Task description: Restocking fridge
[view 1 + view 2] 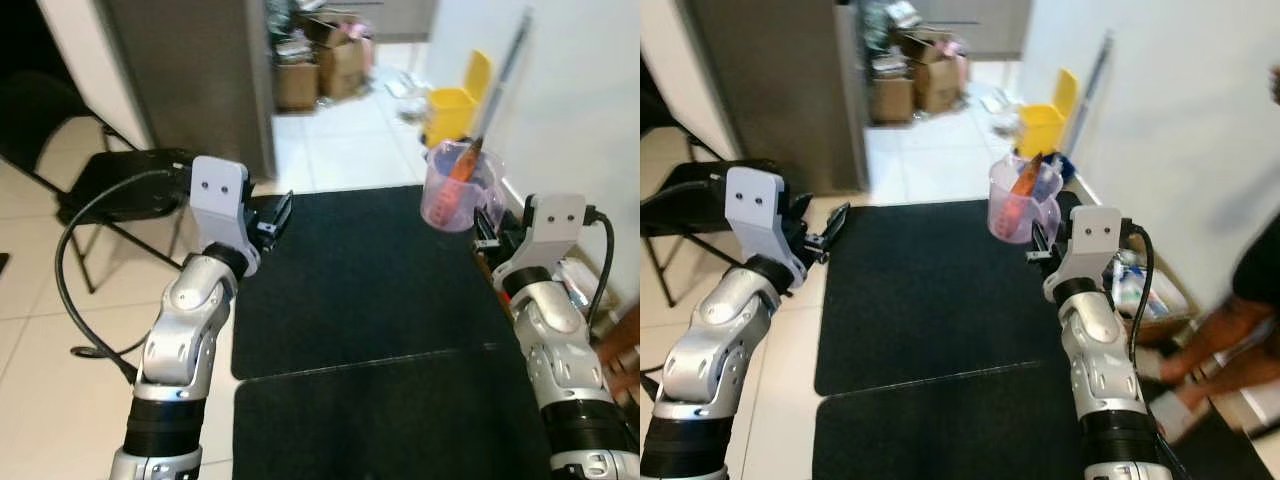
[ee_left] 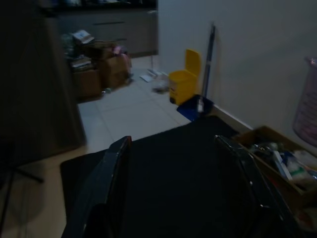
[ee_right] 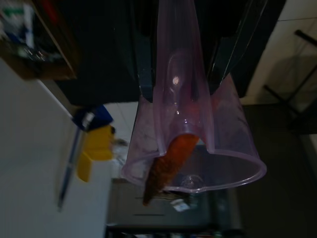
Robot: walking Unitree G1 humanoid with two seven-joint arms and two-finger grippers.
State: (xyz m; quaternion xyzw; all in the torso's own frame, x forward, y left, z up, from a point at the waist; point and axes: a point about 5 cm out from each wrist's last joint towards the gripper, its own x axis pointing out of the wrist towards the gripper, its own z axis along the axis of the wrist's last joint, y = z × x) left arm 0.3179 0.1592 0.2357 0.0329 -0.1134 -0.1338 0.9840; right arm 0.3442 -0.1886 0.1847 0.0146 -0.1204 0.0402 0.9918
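Observation:
My right gripper (image 1: 1044, 238) is shut on the handle side of a clear pinkish plastic jug (image 1: 455, 190), held upright at chest height over the right edge of the black floor mat (image 1: 370, 290). An orange carrot (image 1: 466, 160) stands tilted inside the jug; the right wrist view also looks along the jug (image 3: 190, 139) to the carrot (image 3: 166, 166). My left gripper (image 1: 275, 215) is raised over the mat's left edge, open, with nothing between its fingers (image 2: 111, 178). A tall grey fridge front (image 1: 190, 80) stands ahead on the left, its door closed.
A black folding chair (image 1: 110, 185) stands left of the mat. A yellow bin (image 1: 455, 105) and a mop handle (image 1: 505, 70) lean by the right wall. Cardboard boxes (image 1: 320, 65) pile up beyond. A crate of goods (image 1: 1140, 285) and a person's legs (image 1: 1210, 350) are at the right.

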